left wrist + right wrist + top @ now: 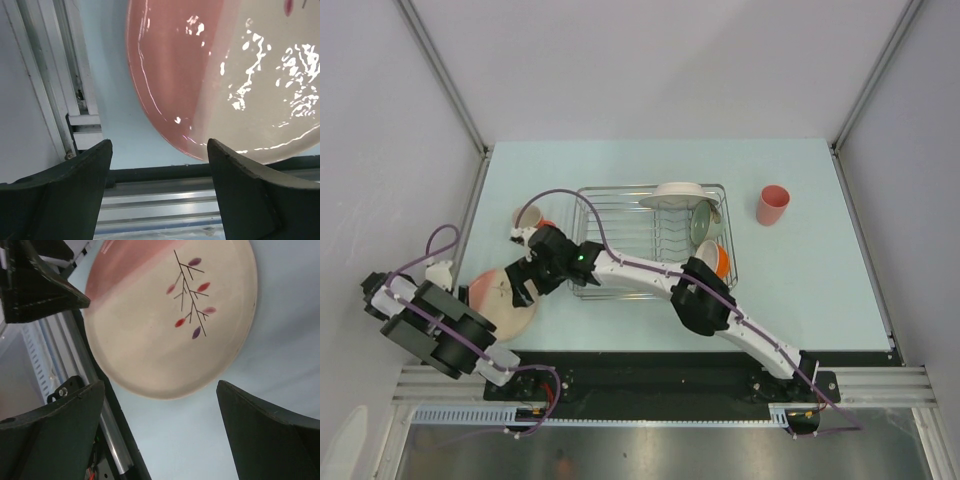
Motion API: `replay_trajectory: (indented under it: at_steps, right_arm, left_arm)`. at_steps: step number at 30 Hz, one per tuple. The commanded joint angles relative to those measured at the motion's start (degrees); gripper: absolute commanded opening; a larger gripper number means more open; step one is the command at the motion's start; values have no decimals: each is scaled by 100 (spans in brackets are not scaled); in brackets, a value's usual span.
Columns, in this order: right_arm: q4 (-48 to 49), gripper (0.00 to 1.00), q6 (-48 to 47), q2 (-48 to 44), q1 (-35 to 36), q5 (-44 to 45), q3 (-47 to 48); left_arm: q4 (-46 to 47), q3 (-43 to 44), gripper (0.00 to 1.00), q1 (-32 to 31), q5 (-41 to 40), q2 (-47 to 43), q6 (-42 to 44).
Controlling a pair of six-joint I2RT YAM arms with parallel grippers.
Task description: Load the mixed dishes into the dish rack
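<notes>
Lying flat on the table (800, 290) at lower left of the top view, left of the rack (620, 205), the pink plate (505, 300) sits between two empty, wide-apart pincers: left pincer (159, 150) at its lower-left rim, right pincer (161, 390) reaching in from the rack side, a little farther off.

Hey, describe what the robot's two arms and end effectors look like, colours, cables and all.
The left arm and right arm have blocky black joint housings with white links, and a purple cable loops along each. A green light glows by the right wrist. The left end effector and right end effector each have two dark wedge-shaped fingers.
</notes>
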Motion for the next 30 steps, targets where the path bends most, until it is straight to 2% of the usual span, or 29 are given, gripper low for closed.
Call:
replay_trajectory:
  at_steps: [1,5,14,23,28,30]
  right_arm:
    - [-60,100,264,334,54,-78,537]
    - [-148,100,317,615,71,-60,880]
    - [-157,100,414,914,71,-7,898]
    - [-201,100,633,1160,28,-130,1101]
    - [88,100,1071,1143,-8,-508,1056]
    - [176,97,1213,1135,-17,-692,1057]
  left_arm:
    - [560,73,82,-116,-36,134,-29]
    - [921,3,82,-388,-151,301,-161]
    - [1414,-225,82,-1187,-134,547,-582]
    - [1783,-383,80,-1391,-133,1154,-636]
    - [1933,-437,78,-1487,-125,1532,-531]
    - [1792,-401,76,-1522,-11,1602,-478]
